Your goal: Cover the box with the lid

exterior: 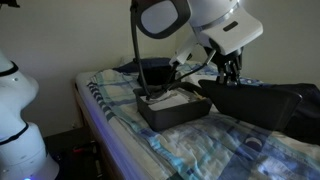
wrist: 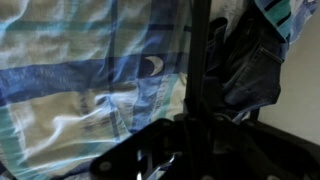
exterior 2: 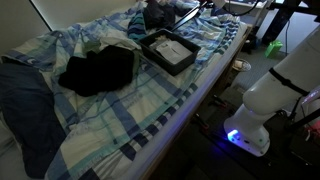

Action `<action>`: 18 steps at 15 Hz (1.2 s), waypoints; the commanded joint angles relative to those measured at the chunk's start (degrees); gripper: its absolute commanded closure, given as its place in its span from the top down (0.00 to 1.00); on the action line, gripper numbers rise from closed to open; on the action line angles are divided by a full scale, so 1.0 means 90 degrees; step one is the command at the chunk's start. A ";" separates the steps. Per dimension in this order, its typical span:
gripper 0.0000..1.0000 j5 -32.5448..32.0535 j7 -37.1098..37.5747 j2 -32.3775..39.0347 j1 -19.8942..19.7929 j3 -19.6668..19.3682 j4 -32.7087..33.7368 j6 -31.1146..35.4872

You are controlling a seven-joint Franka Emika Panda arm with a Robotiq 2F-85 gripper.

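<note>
One dark cloth bundle (exterior 2: 98, 70) lies on plaid-sheeted bed (exterior 2: 120, 120), left of box and apart from it in exterior view. One box (exterior: 175, 115) sits mid-bed, uncovered, white contents (exterior: 168, 97) inside. One tool (exterior: 232, 76), just right of box, grips upper edge of one lid (exterior: 255, 105). Lid tilted, raised off sheet, beside box on its right.
</note>
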 commanded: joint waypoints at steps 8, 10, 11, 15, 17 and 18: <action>0.02 -0.0050 -0.0365 -0.0265 0.0210 0.0163 0.0031 -0.0123; 0.02 0.0021 -0.0246 -0.0192 0.0222 0.0173 0.0158 -0.0079; 0.02 0.0040 -0.0220 -0.0163 0.0228 0.0173 0.0231 -0.0085; 0.02 0.0048 0.0079 -0.0145 0.0237 0.0199 0.0582 -0.0223; 0.02 0.0052 0.0200 -0.0147 0.0234 0.0207 0.0746 -0.0238; 0.02 0.0057 0.0262 -0.0148 0.0233 0.0211 0.0810 -0.0225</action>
